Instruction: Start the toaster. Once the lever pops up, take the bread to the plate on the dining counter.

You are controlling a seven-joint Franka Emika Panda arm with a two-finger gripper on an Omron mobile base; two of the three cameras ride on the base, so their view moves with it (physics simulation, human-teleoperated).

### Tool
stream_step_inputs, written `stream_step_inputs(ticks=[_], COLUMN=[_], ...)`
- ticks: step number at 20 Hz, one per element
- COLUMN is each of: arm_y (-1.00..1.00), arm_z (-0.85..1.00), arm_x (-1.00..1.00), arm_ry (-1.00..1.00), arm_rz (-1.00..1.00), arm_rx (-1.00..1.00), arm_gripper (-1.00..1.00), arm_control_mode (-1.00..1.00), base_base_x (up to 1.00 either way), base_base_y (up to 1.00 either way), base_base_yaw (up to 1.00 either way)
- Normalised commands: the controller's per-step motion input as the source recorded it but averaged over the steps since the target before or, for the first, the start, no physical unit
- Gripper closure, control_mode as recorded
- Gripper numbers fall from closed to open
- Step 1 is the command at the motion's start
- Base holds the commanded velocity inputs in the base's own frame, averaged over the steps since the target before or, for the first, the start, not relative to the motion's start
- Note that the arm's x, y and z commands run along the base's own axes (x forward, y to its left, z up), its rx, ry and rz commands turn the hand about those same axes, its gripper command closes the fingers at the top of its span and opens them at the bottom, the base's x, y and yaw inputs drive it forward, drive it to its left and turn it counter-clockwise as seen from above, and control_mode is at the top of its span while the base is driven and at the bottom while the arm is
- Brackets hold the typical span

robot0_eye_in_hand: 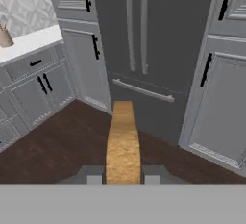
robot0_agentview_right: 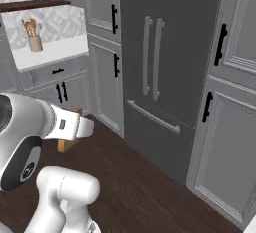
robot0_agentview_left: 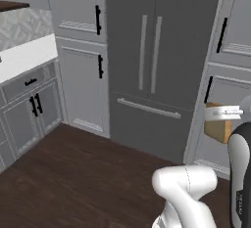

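My gripper is shut on the bread, a thick tan slice with an orange-brown crust that sticks out edge-on between the two dark fingertips. From the left base view the bread hangs at the far right under the gripper, in front of a grey cabinet door. From the right base view a corner of the bread peeks out below the white forearm. The toaster, the plate and the dining counter are out of view.
A tall dark grey fridge stands straight ahead, flanked by grey cabinets. A white marble worktop with drawers and a utensil holder lies to the left. Dark wooden floor is open below.
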Motion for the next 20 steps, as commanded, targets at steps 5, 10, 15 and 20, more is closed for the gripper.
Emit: stream_step_inputs(ticks=[5,10,15,20], arm_y=[0.00,0.00,0.00,0.00], arm_z=[0.00,0.00,0.00,0.00], arm_x=[0.00,0.00,0.00,0.00], arm_ry=[0.00,0.00,0.00,0.00], arm_rz=[0.00,0.00,0.00,0.00], arm_rx=[0.00,0.00,0.00,0.00], arm_gripper=[1.00,1.00,1.00,1.00], arm_control_mode=[1.00,1.00,1.00,1.00], base_base_x=[-0.03,0.00,0.00,0.21], base_base_y=[0.00,0.00,0.00,0.00], base_base_yaw=[1.00,1.00,1.00,0.93])
